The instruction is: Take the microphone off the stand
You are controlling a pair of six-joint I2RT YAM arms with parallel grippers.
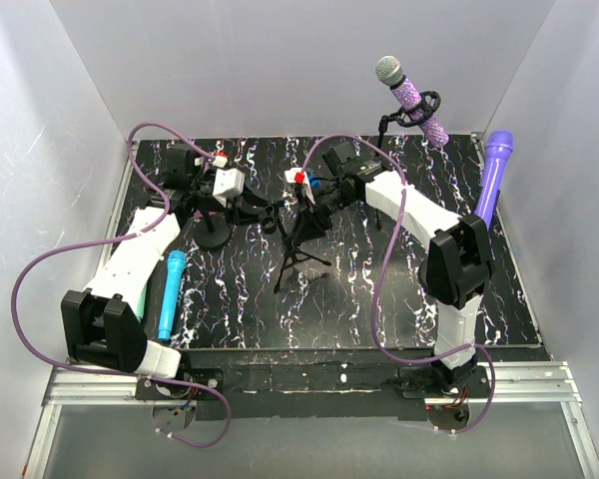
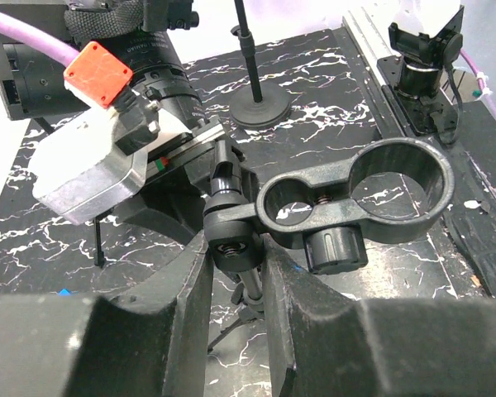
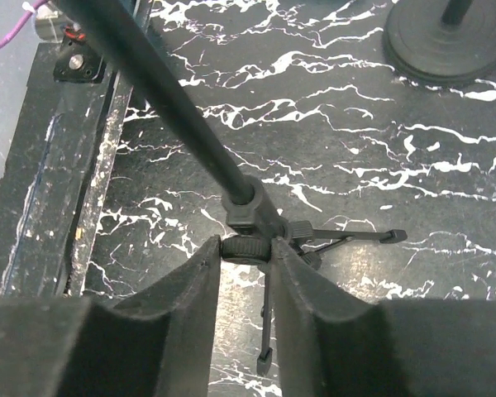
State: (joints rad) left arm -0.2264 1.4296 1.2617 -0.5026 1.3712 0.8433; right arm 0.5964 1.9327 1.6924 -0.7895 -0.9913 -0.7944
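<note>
Cyan microphone (image 1: 170,294): I see it lying flat on the table (image 1: 399,299), out of any holder. It lies alongside my left forearm, well apart from the stand both arms are working on.

Clip (image 2: 341,175): from the left wrist I look straight through its large ring to the marbled surface below. A small knob sits under it, and it hangs off a swivel joint (image 2: 231,236).

Tripod stand (image 1: 301,254): it stands mid-table, legs spread, between my two grippers.

Left gripper (image 2: 238,277): it is pinched narrow on the swivel joint at the top of the tripod stand's thin shaft, so I have a hold there.

Right gripper (image 3: 246,258): the fingers sit either side of the collar (image 3: 246,246) low on the shaft, just above the legs. The gap is narrow and the pads look right against the collar. I cannot tell whether they actually clamp it.

Shaft (image 3: 165,91): in the right wrist view it runs diagonally from the upper left down into that collar.

Round base (image 1: 215,238): this belongs to a second stand and sits on the table just in front of my left gripper.

Glitter microphone (image 1: 411,98): it sits tilted in the clip of a stand at the back right.

Purple microphone (image 1: 493,180): it is upright at the right edge by the wall. I cannot see what supports it.
</note>
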